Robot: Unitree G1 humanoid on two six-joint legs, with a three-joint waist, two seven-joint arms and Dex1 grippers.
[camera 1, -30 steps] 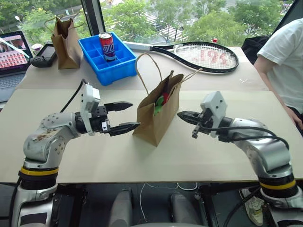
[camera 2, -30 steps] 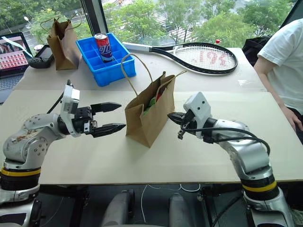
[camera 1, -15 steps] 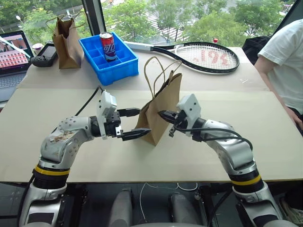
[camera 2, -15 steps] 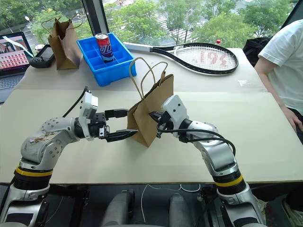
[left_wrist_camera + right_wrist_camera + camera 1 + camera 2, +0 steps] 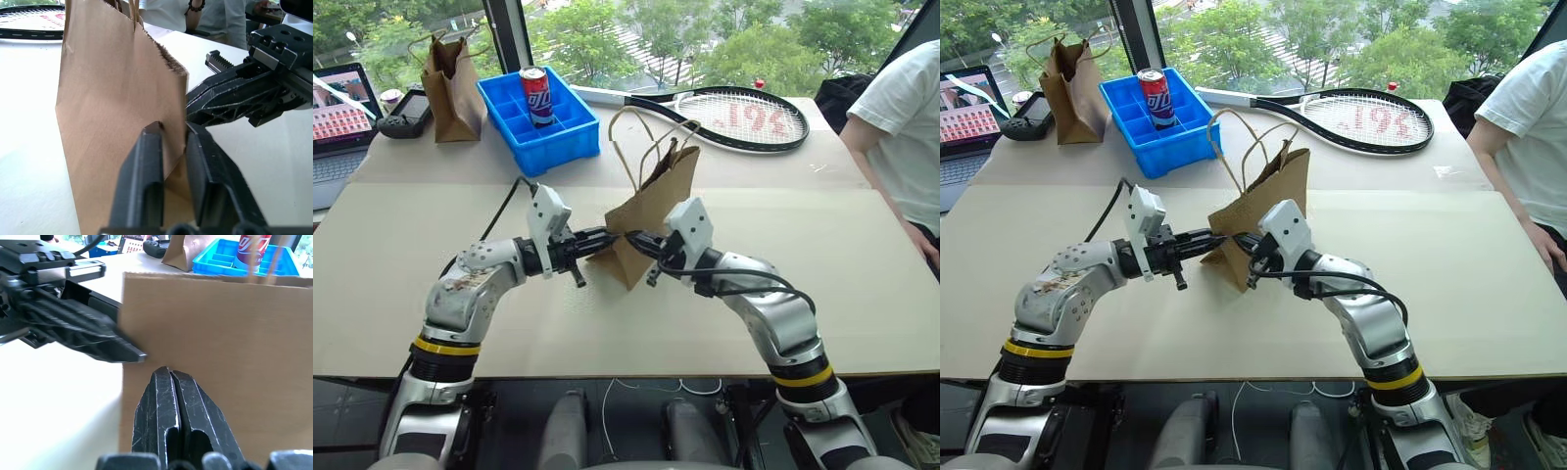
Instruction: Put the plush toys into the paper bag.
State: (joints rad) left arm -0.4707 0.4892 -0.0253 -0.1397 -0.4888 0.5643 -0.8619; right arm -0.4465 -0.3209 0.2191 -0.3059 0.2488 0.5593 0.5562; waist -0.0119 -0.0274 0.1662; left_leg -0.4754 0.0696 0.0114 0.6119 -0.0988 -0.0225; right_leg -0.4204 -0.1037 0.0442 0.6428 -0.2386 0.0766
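Paper bag [image 5: 651, 211] sits pinned between your two grippers, tilted on the table [image 5: 607, 323]. Your left gripper [image 5: 168, 134] pinches the bag's side edge between its fingers. Your right gripper [image 5: 168, 374] has its fingers pressed together, tips against the bag's side. You can't see the toys.

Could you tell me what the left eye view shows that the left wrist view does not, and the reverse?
Left eye view alone: the blue tray with a soda can, a darker, narrower second bag, a laptop, and the right arm reaching in from the right.

Left wrist view alone: the left gripper shut on the near edge of the paper bag, seen close up.

Both: the paper bag tilted between the two grippers, the right gripper at the same edge, the racket and a person in a white shirt.
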